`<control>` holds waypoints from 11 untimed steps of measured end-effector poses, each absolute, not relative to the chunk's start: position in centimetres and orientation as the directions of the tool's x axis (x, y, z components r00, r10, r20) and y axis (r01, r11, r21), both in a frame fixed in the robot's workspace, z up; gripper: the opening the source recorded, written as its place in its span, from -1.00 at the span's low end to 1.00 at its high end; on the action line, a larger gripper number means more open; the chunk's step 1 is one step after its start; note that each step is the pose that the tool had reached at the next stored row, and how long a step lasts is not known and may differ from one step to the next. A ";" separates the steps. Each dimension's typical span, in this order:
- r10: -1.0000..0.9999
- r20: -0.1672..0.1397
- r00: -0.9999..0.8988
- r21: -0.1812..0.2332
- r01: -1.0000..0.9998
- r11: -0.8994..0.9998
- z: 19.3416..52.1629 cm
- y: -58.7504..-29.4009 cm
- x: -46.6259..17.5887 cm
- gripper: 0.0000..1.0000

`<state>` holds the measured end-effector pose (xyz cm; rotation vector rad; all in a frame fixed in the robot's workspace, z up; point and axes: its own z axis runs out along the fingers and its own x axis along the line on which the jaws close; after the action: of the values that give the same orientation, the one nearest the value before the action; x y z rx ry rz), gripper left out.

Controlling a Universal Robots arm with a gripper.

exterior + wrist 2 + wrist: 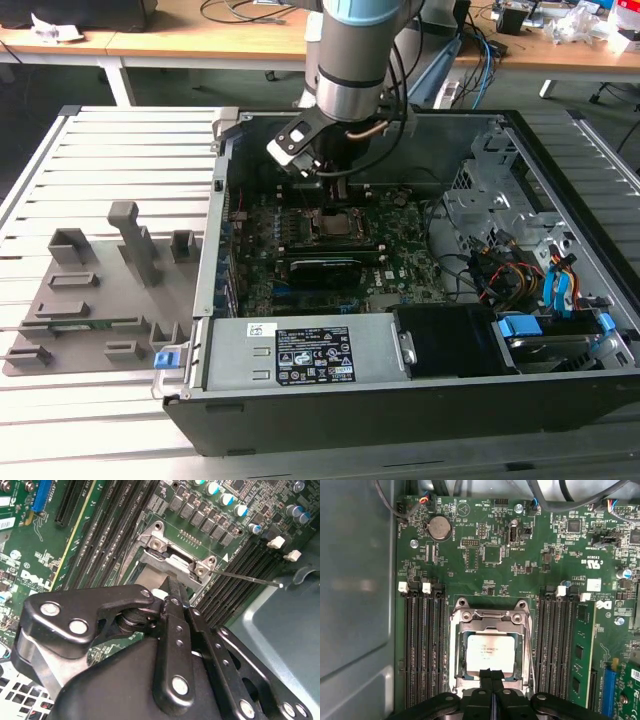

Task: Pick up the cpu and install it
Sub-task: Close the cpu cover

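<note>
The cpu (490,651), a small square chip with a silvery-white top, lies flat inside the metal-framed socket (490,614) on the green motherboard (490,555). The socket's frame stands open around it. My gripper (491,674) hangs just over the chip's near edge with its two black fingers pressed together and nothing between them. In the second wrist view the gripper (171,586) points down at the socket (156,544). In the exterior view the gripper (325,188) reaches into the open computer case, right above the socket (335,222).
Black memory slots (422,645) flank the socket on both sides, and a green memory stick (580,652) sits in one. The case wall (355,605) is close by. A power supply (300,355), drive cage and cables (510,270) fill the case's front and right. A grey fixture plate (100,290) lies outside the case.
</note>
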<state>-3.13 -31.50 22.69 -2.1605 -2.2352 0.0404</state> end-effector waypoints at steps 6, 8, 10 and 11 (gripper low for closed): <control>0.999 0.005 -0.034 -0.041 0.999 0.034 22.2 -31.5 -3.3 -0.79; 0.999 0.005 -0.034 -0.041 0.999 0.034 22.0 -31.5 -3.4 -0.79; 0.999 0.005 -0.034 -0.041 0.999 0.034 21.9 -31.5 -3.4 -0.79; 0.999 0.005 -0.034 -0.041 0.999 0.034 21.8 -31.5 -3.5 -0.79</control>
<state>-3.47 -31.50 21.80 -2.1605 -2.2353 0.0405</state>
